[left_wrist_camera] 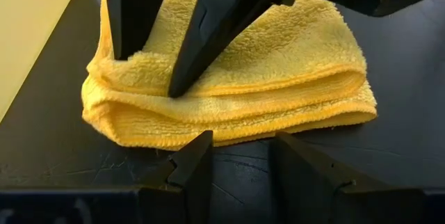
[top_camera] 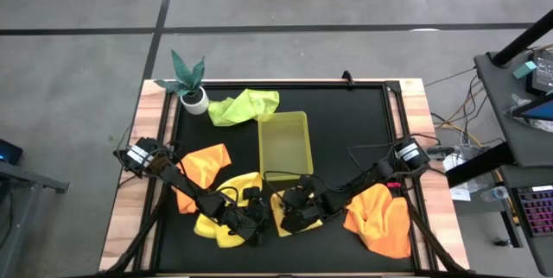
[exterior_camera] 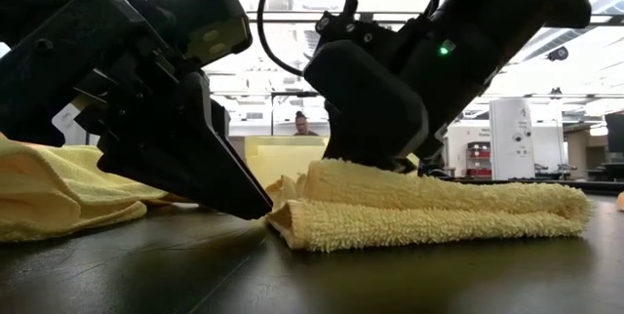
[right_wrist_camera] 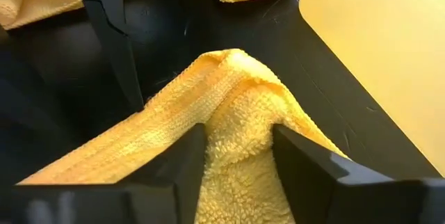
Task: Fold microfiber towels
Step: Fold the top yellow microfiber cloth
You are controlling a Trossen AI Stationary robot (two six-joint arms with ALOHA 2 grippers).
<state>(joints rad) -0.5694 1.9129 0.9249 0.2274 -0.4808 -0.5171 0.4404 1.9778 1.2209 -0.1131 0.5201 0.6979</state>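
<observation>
The bench (top_camera: 363, 140) fills the frame's middle, its tray (top_camera: 285, 144) at centre. The folded yellow towel (top_camera: 292, 211) lies low centre, just under the tray. The right pincer (right_wrist_camera: 238, 156) stands on it, fingers parted astride a ridge. The left pincer (left_wrist_camera: 240, 160), open, sits just beside its edge.

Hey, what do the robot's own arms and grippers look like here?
Both arms are dark, jointed, with silver-capped bases and looping black cables. The left gripper and right gripper each end in two black wedge-shaped fingers. A small green light glows on one wrist housing in the low view.
</observation>
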